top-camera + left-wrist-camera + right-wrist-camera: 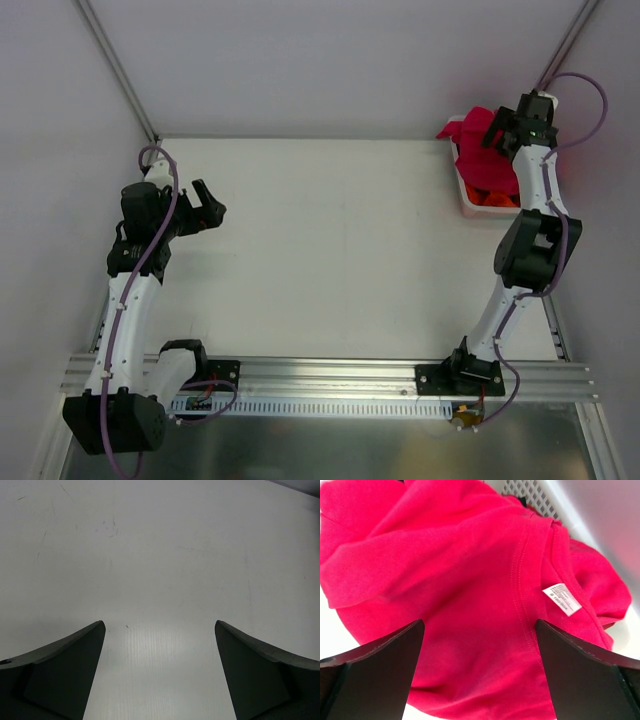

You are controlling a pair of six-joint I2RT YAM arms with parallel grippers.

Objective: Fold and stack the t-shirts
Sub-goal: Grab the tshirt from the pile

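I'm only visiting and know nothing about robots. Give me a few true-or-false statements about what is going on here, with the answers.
1. The left gripper holds a black shirt. False: it is open, with only bare table under it.
2. The right gripper is open over the crimson-pink shirt. True.
3. The crimson-pink shirt lies folded flat in the middle of the table. False: it is bunched up at the white basket in the far right corner.
4. A white label shows inside the shirt's collar. True.
5. Some orange-red cloth shows in the basket under the crimson-pink shirt. True.
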